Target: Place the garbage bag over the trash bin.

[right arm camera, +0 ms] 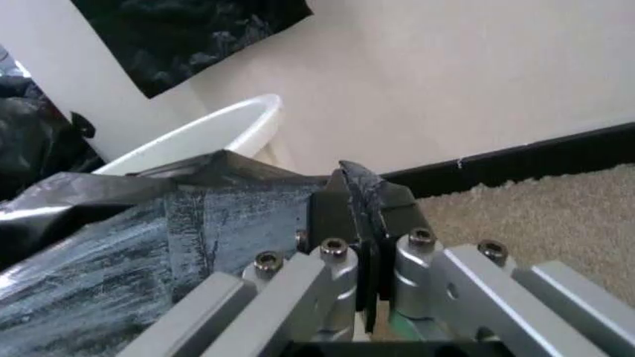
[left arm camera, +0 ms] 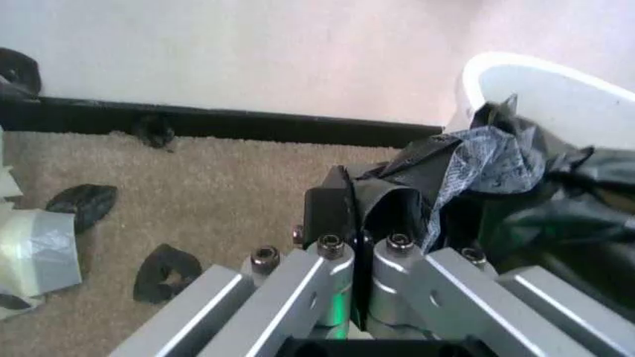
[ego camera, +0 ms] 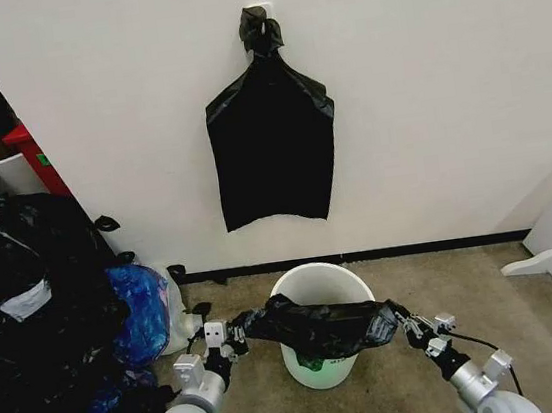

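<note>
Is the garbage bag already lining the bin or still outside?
Outside: the garbage bag stretches bunched across the bin rim between both shut grippers.

You're looking at two arms at the bottom of the head view, each ending in a rounded silver-grey joint housing. Your left gripper (ego camera: 239, 329) carries a small white block with dark dots, bottom left of centre. Your right gripper (ego camera: 399, 318) at bottom right trails a thin black cable along its wrist. Low in both wrist views, you see brushed aluminium linkage bars, four hex socket screws in a row, and black finger pads (left arm camera: 329, 212).
</note>
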`<state>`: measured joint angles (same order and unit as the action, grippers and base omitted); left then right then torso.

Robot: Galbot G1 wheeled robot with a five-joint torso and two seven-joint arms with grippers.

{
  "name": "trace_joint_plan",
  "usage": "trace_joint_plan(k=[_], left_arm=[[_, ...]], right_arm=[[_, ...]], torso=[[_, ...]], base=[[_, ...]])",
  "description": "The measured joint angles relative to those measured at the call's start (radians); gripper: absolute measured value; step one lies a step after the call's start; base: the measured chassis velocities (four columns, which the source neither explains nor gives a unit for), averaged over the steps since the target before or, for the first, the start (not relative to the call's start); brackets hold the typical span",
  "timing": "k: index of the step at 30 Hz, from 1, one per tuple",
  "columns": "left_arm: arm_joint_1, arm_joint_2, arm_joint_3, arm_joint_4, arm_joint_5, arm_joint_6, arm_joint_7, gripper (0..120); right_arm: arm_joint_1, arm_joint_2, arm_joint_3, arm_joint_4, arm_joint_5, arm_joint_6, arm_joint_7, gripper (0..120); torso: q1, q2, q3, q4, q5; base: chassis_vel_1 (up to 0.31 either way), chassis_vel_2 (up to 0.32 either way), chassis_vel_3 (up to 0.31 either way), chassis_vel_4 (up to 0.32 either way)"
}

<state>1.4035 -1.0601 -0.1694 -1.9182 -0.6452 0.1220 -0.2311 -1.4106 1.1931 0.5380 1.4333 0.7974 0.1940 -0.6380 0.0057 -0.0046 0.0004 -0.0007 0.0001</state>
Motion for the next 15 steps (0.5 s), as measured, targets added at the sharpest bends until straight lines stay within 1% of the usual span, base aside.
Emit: trace_joint_plan(k=[10,11,13,15], left_arm=[[0.001,-0.017,0.002,0.049,0.016,-0.011,0.023,0],[0.002,-0.020,0.001,0.053,0.017,-0.011,0.024,0],[0.002,-0.021,0.001,0.054,0.018,-0.011,0.024,0],[0.006,-0.025,-0.001,0.055,0.027,-0.011,0.022,0]], right_arm=[[0.040,0.016,-0.005,-0.044,-0.032,-0.004,-0.015,0],[0.036,0.015,-0.005,-0.046,-0.036,-0.004,-0.016,6],[0.032,0.014,-0.005,-0.044,-0.038,-0.004,-0.016,8],[0.018,0.007,-0.003,-0.033,-0.052,0.003,-0.016,17]], torso=[[0.000,0.000,0.000,0.0001,0.0001],[0.000,0.000,0.000,0.0003,0.0003],[0.000,0.000,0.000,0.0000,0.0003],[0.000,0.000,0.000,0.0001,0.0002]], base=[[0.000,0.000,0.000,0.000],[0.000,0.000,0.000,0.000],[0.000,0.000,0.000,0.000],[0.000,0.000,0.000,0.000]])
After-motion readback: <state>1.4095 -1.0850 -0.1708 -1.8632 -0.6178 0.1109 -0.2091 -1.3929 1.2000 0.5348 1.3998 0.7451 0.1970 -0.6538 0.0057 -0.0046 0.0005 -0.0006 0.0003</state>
